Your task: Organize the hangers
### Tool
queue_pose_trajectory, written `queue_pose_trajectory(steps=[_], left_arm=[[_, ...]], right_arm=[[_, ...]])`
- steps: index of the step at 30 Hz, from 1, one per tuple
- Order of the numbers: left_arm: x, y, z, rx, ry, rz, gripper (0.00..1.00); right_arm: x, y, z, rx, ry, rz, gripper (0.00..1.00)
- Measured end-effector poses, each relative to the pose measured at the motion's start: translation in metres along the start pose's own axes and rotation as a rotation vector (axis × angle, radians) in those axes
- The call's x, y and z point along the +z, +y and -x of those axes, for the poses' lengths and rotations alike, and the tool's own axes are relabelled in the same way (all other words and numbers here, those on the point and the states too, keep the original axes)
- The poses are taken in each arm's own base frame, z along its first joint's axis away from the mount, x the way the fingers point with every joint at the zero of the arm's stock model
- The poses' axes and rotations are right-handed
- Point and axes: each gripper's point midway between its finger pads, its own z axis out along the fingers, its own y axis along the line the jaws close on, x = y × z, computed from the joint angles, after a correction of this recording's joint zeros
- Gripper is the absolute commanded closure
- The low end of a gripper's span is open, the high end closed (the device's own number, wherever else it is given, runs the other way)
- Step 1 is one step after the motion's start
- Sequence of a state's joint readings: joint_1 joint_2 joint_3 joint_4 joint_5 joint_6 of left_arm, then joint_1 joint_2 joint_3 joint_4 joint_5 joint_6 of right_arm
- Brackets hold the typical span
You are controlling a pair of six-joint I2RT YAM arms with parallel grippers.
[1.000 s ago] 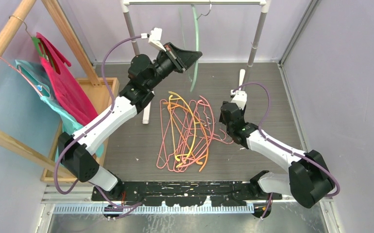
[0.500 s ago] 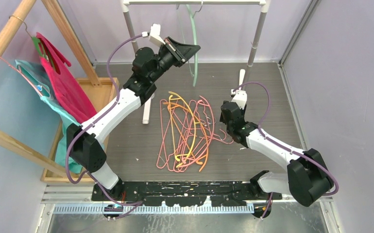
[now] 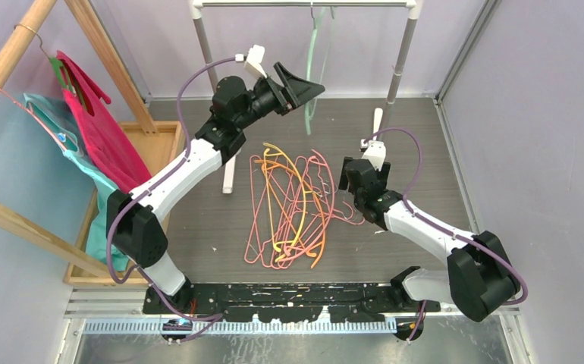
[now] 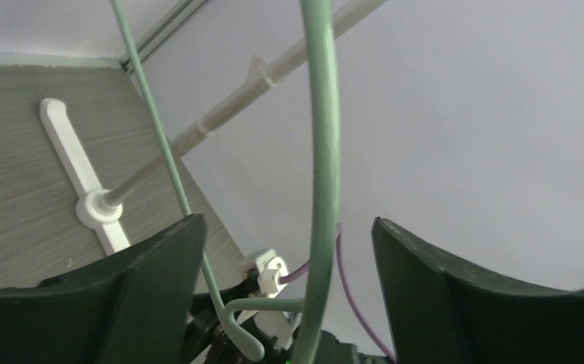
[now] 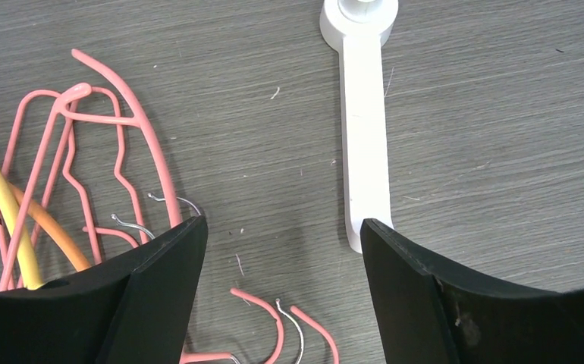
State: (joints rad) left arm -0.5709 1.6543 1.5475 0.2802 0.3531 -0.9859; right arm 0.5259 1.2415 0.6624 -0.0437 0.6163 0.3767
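A grey-green hanger (image 3: 313, 72) hangs from the white rail (image 3: 304, 4) at the back. My left gripper (image 3: 308, 85) is raised beside it and open. In the left wrist view the hanger's thick arm (image 4: 325, 152) runs down between the spread jaws of the left gripper (image 4: 287, 220), touching neither. A pile of pink, orange and yellow hangers (image 3: 293, 205) lies on the floor in the middle. My right gripper (image 3: 347, 173) hovers low at the pile's right edge, open and empty. In its wrist view the right gripper (image 5: 281, 221) frames pink hanger ends and a metal hook on the floor, with more pink hangers (image 5: 122, 144) to its left.
The white rack's foot (image 5: 365, 129) lies on the floor just ahead of the right gripper; its posts (image 3: 403, 57) stand at the back. At left a wooden rack (image 3: 16, 45) carries magenta and teal garments (image 3: 95, 129) over a wooden tray (image 3: 160, 148).
The left gripper has opened and let go of the grey-green hanger, which now hangs on the rail a little further right. The right gripper has opened wider.
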Motion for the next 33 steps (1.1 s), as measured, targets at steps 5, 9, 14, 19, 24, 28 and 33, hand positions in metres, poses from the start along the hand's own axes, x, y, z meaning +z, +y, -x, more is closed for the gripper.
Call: queue_pose_trajectory(steps=[5, 9, 14, 19, 24, 28, 33], left_arm=[[-0.011, 0.021, -0.018, 0.024, 0.065, 0.015, 0.02], [-0.030, 0.035, -0.031, 0.050, 0.102, 0.035, 0.02], [-0.059, 0.060, -0.052, 0.072, 0.148, 0.075, 0.02], [-0.081, 0.083, -0.067, 0.110, 0.184, 0.122, 0.02], [-0.107, 0.108, -0.088, 0.154, 0.229, 0.203, 0.02], [-0.130, 0.133, -0.109, 0.165, 0.267, 0.286, 0.02], [-0.153, 0.158, -0.132, 0.153, 0.316, 0.358, 0.02]], right_arm=[[0.000, 0.003, -0.002, -0.001, 0.008, 0.013, 0.20], [0.003, 0.007, -0.008, -0.004, 0.028, 0.028, 0.22], [0.006, 0.013, -0.020, -0.017, 0.071, 0.061, 0.25], [0.012, 0.026, -0.038, -0.028, 0.133, 0.114, 0.29], [0.014, 0.037, -0.054, -0.027, 0.188, 0.164, 0.33], [0.014, 0.048, -0.055, -0.003, 0.200, 0.211, 0.33], [0.017, 0.058, -0.062, 0.008, 0.220, 0.249, 0.39]])
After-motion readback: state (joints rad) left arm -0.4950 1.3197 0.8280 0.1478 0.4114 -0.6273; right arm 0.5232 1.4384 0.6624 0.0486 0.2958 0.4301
